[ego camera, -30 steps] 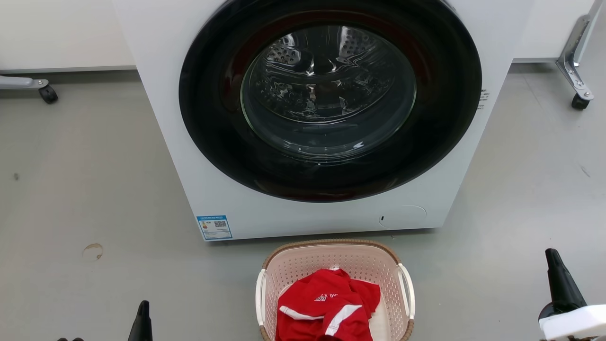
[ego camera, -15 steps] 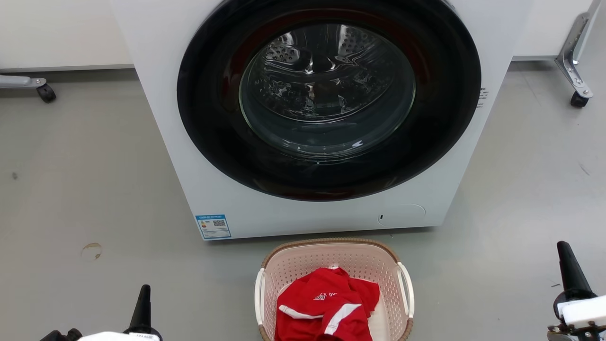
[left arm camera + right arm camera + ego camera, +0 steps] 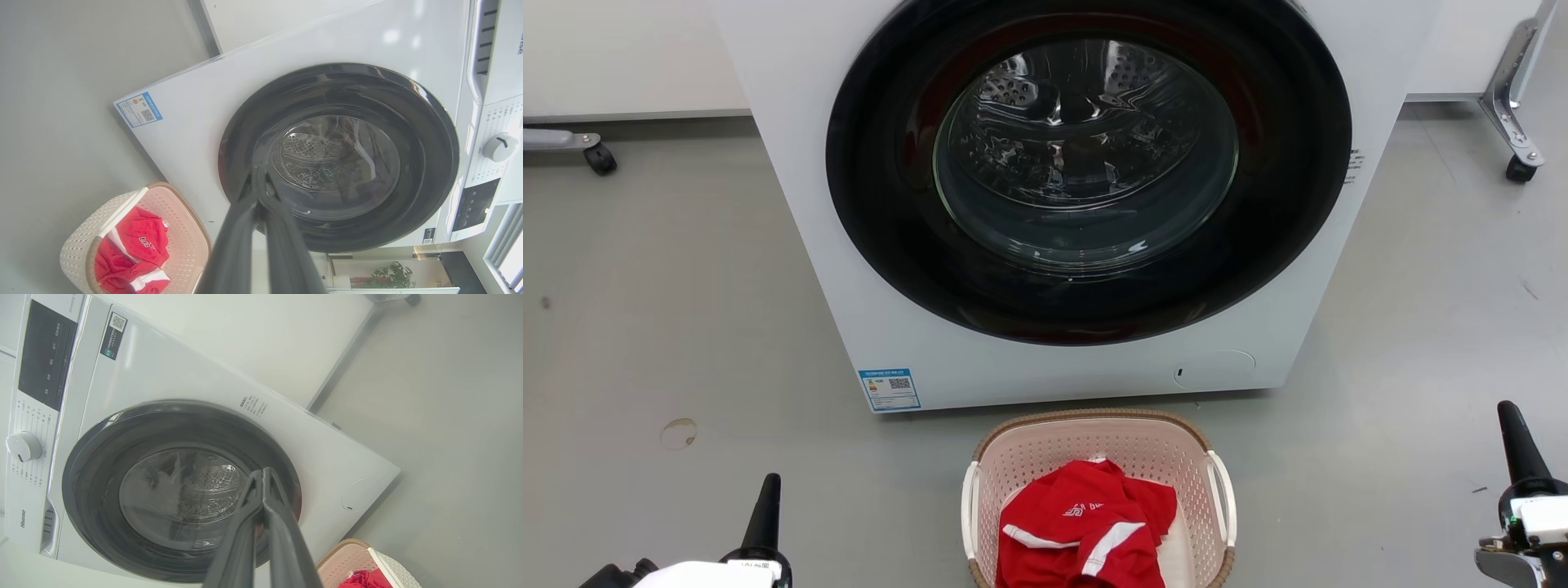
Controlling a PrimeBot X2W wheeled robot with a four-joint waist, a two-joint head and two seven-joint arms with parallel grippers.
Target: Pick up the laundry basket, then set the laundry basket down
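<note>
Head view, our left gripper (image 3: 768,494) low at left, fingers pressed together and empty, our right gripper (image 3: 1516,437) likewise at right, laundry basket (image 3: 1045,457) on the floor (image 3: 645,327) between them, untouched, red garment (image 3: 1086,531) inside, washing machine (image 3: 1013,371) just behind

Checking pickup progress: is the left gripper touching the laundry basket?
Apart. In the head view, bare grey floor lies between the left gripper and the laundry basket.

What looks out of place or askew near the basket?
Nothing stands out. The laundry basket sits upright before the shut washing machine, red garment inside; only a small round mark blemishes the floor.
</note>
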